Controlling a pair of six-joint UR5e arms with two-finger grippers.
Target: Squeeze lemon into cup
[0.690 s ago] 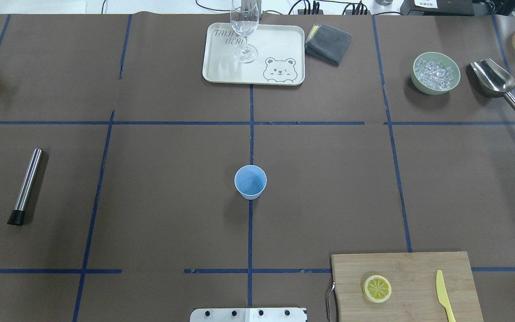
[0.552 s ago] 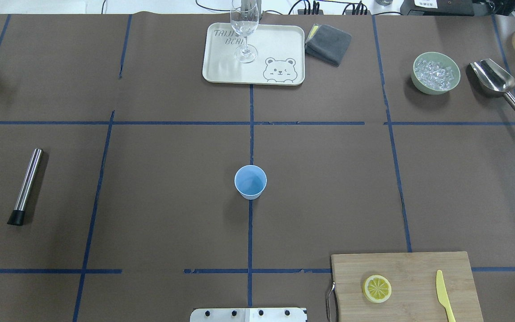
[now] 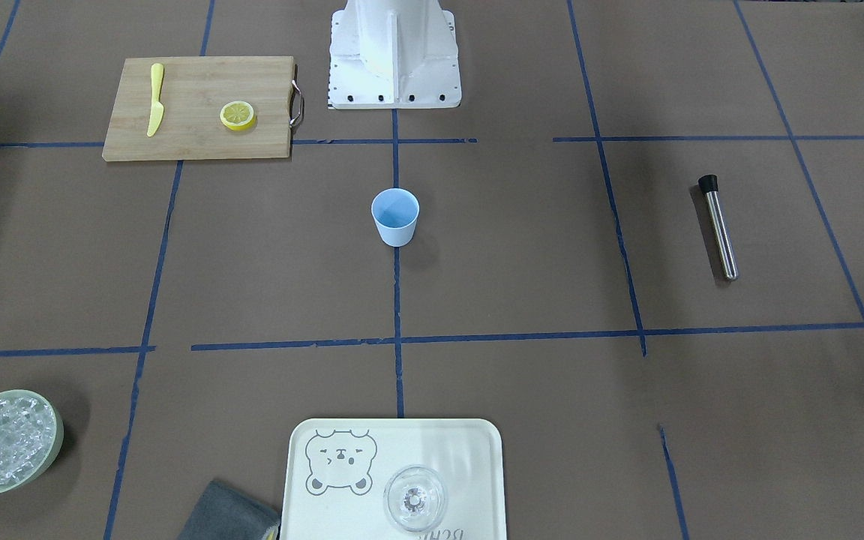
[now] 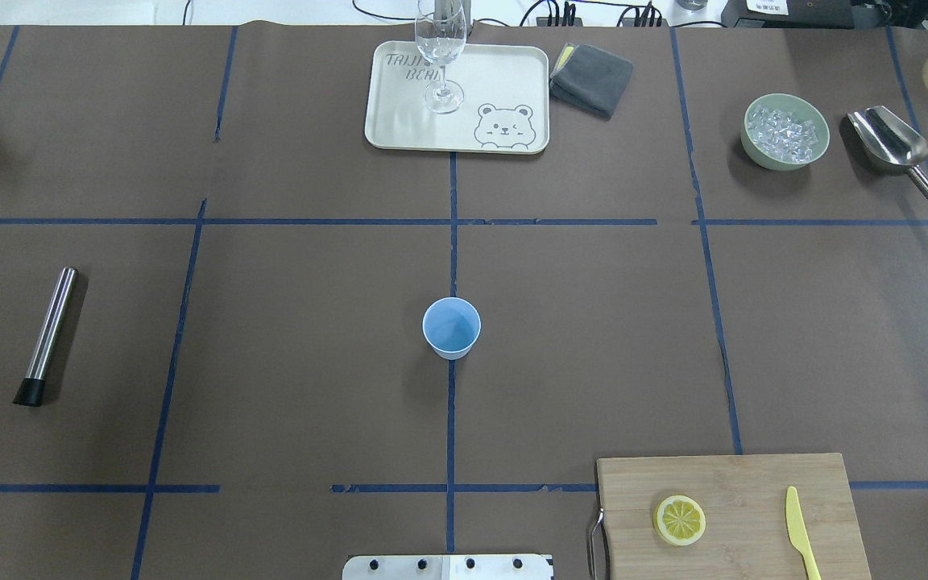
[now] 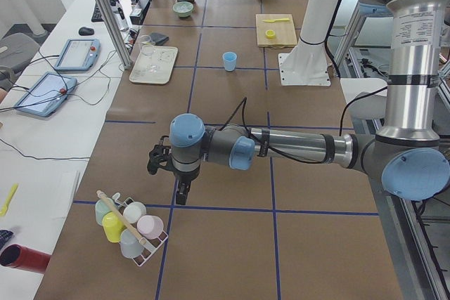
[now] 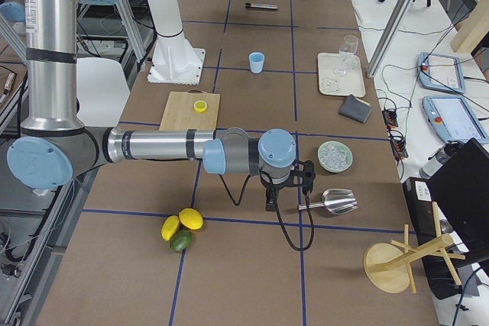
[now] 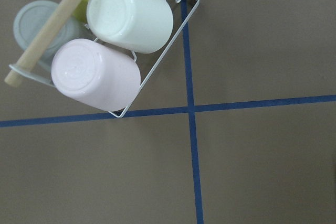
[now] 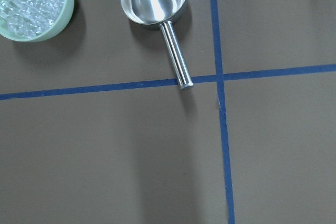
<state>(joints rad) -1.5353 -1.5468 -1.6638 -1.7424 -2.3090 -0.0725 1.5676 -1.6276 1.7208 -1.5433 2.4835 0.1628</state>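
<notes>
- Lemon (image 4: 680,519) lies on the board (image 4: 754,482); cup (image 4: 451,327) stands mid-table, well apart.
- Left gripper (image 5: 181,193) and right gripper (image 6: 270,202): both are apart.

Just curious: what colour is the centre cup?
The cup is light blue; overhead view shows it best.

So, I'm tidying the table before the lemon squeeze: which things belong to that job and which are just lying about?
For the job: lemon slice, blue cup.
Lying about: yellow knife, cutting board, wine glass, tray, ice bowl, metal scoop, grey cloth, steel rod.
</notes>
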